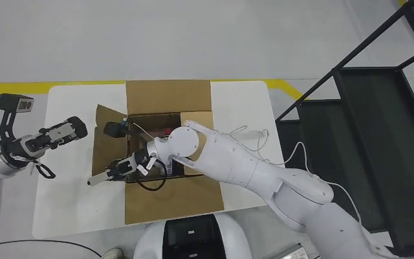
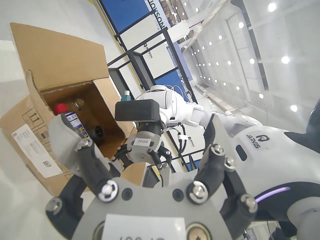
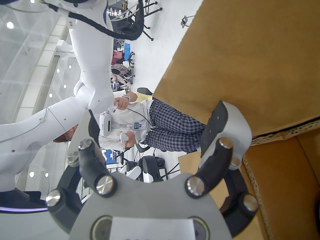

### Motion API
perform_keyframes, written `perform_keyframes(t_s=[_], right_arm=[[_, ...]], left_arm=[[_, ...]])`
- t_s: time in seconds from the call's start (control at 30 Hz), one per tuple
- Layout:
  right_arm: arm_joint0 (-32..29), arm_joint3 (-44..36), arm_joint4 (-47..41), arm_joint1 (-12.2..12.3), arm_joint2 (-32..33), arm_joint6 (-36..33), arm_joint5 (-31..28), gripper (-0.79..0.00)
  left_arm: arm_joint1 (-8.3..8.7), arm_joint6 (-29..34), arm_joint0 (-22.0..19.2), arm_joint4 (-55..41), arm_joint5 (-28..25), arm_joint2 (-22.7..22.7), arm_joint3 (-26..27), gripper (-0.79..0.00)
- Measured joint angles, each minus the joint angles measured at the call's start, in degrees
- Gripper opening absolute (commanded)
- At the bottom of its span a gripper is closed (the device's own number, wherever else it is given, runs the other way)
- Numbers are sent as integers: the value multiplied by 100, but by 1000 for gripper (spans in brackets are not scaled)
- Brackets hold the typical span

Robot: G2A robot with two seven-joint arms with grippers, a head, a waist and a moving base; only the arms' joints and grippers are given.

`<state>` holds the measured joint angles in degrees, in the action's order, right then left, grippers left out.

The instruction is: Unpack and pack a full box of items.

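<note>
An open cardboard box (image 1: pixel 168 96) stands in the middle of the white table (image 1: pixel 239 103) with its flaps folded out. Inside it lies a dark bottle with a red cap (image 2: pixel 71 121), whose red cap (image 1: pixel 169 131) shows in the top view. My right arm stretches across the box, and its gripper (image 1: pixel 107 173) is open and empty over the box's left flap. In the right wrist view that gripper (image 3: pixel 155 123) has a cardboard flap (image 3: pixel 250 51) beside it. My left gripper (image 1: pixel 77 128) hovers left of the box, pointing at it, open and empty (image 2: pixel 135 128).
Bare table surface lies to the left and right of the box. A black metal shelf rack stands off the table's right side. A yellow line (image 1: pixel 65 85) runs along the floor behind the table.
</note>
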<state>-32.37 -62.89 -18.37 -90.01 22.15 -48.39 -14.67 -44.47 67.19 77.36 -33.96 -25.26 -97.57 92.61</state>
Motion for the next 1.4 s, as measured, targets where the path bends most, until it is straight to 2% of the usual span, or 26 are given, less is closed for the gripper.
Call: perform_keyframes(t_s=[0.37, 0.63, 0.8, 1.03, 1.4], right_arm=[[1, 482, 213, -298, -130, -260, 29, 0], [-48, 503, 374, -401, -68, -319, 8, 0], [-109, 438, 453, -392, 62, -384, 14, 0], [-189, 251, 518, -333, 333, -451, -47, 0], [-532, -493, 942, -21, 1022, -458, 43, 0]], left_arm=[[-40, 219, -496, -106, 263, 397, -611, 0], [-87, 254, -920, 155, 513, 831, -1119, 0], [-117, 306, -1065, 227, 498, 1017, -1340, 0], [-134, 274, -1062, 374, 555, 1133, -1481, 0], [-177, -218, -865, 752, 619, 1309, -1414, 0]])
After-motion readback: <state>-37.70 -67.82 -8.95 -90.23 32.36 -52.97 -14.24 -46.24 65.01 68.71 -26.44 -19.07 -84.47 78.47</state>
